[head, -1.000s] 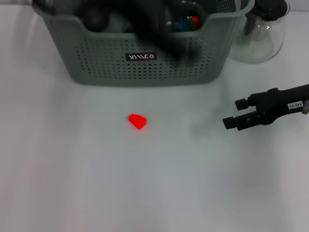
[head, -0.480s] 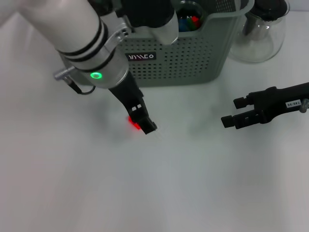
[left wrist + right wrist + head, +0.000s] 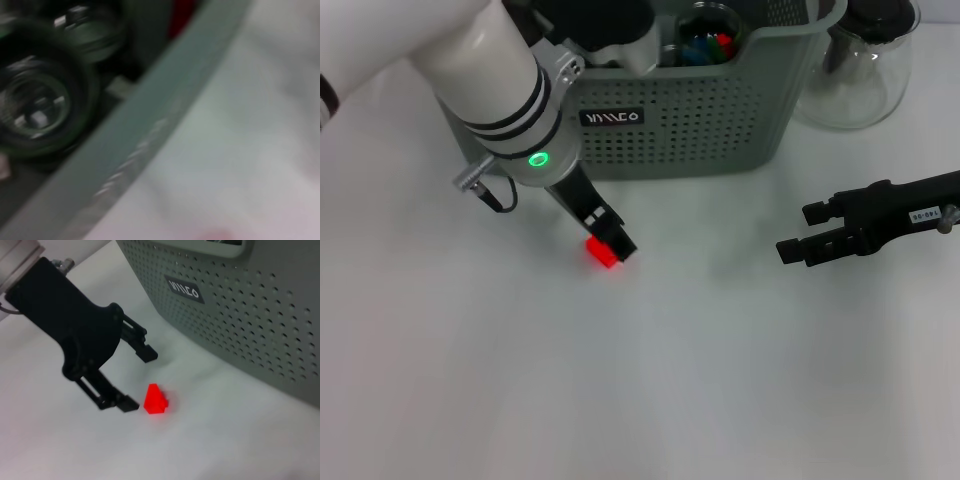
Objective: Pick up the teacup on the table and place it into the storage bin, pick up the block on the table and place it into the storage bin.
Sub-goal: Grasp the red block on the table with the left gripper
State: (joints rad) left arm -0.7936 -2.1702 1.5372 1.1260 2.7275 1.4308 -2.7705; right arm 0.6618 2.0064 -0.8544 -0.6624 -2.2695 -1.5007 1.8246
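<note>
Left gripper moved down since 0.5 s ago, fingers spread beside red block; right gripper parked, fingers spread; storage bin holds coloured items.

The left pincer hangs low over the surface, its jaws apart, with the block just beside its tips and not between them. The bin stands right behind this pincer, with a jug beside the bin on the robot's right. The right pincer lies well to the right of the left pincer, in front of the jug.
</note>
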